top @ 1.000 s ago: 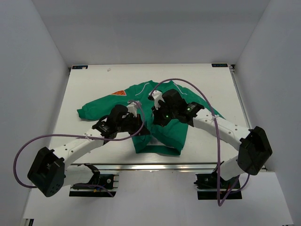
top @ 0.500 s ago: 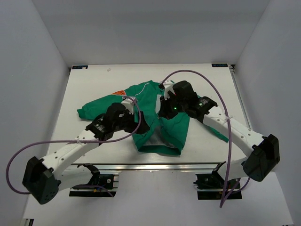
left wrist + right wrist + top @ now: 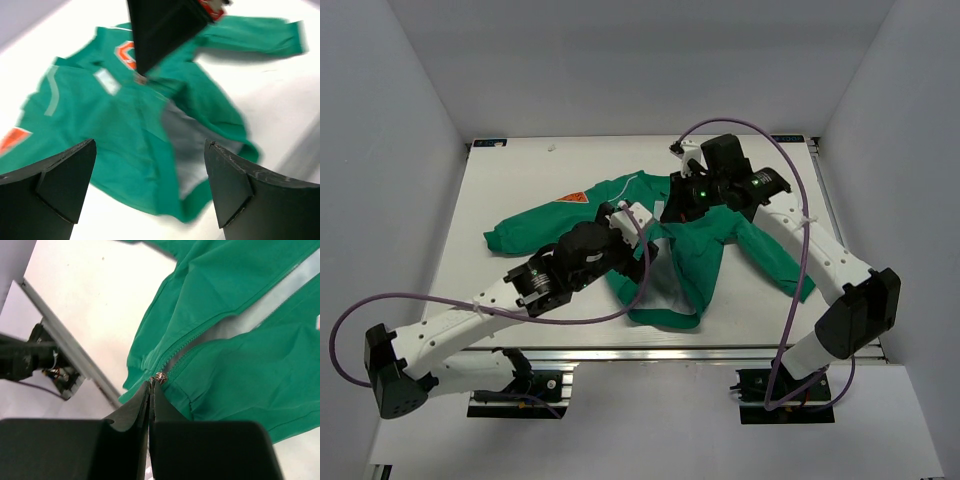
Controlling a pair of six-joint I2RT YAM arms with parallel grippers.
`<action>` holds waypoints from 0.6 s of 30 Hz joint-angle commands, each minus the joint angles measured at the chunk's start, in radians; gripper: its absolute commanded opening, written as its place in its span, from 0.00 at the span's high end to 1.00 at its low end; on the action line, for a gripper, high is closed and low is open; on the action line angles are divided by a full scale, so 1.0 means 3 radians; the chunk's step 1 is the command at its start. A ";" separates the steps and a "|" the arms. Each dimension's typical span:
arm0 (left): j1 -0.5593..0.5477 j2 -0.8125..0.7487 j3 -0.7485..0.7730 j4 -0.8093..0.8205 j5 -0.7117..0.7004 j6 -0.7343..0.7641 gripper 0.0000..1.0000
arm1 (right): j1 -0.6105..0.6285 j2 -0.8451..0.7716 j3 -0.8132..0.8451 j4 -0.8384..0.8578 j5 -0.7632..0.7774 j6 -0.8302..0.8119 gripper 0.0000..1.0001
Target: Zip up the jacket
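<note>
The green jacket [image 3: 605,192] lies front up on the white table [image 3: 520,170], with an orange patch [image 3: 572,198] near one shoulder. My right gripper [image 3: 672,208] hovers over the chest, shut on the small metal zip pull [image 3: 160,376] at its fingertips [image 3: 151,385]. Below it the front gapes open and shows pale grey lining [image 3: 662,285]. My left gripper [image 3: 642,262] hangs open above the lower front with nothing between its fingers [image 3: 65,175]. Jacket [image 3: 115,140], grey lining [image 3: 187,135] and the right gripper [image 3: 160,30] show underneath.
A metal rail [image 3: 620,352] runs along the table's near edge, also visible as the rail [image 3: 65,345] in the right wrist view. Grey walls enclose the table on three sides. Purple cables [image 3: 620,300] loop from both arms over the jacket.
My left gripper opened, let go of the jacket's lower front and rose. My right gripper travelled toward the collar with the zip pull, lifting the cloth.
</note>
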State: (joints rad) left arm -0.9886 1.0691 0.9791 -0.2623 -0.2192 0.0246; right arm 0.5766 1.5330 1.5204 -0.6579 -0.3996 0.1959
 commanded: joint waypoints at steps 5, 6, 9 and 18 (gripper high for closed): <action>-0.0171 0.0302 0.0193 0.0046 -0.0313 0.0741 0.02 | -0.0076 -0.0068 0.0153 -0.0149 -0.0268 0.0114 1.00; -0.0177 0.0343 0.0213 0.0046 -0.0247 0.0767 0.02 | -0.0091 -0.0068 0.0153 -0.0149 -0.0304 0.0139 1.00; -0.0182 0.0465 0.0214 0.0132 -0.0093 0.0777 0.02 | -0.0112 -0.0058 0.0153 -0.0164 -0.0335 0.0124 1.00; -0.0187 0.0588 0.0019 0.0812 -0.0297 0.0930 0.07 | -0.0132 -0.0124 0.0010 -0.0078 -0.0534 0.0124 1.00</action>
State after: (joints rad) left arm -1.0382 1.2484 1.0012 -0.1337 -0.2832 0.2699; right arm 0.5404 1.5337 1.5223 -0.7082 -0.4999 0.2276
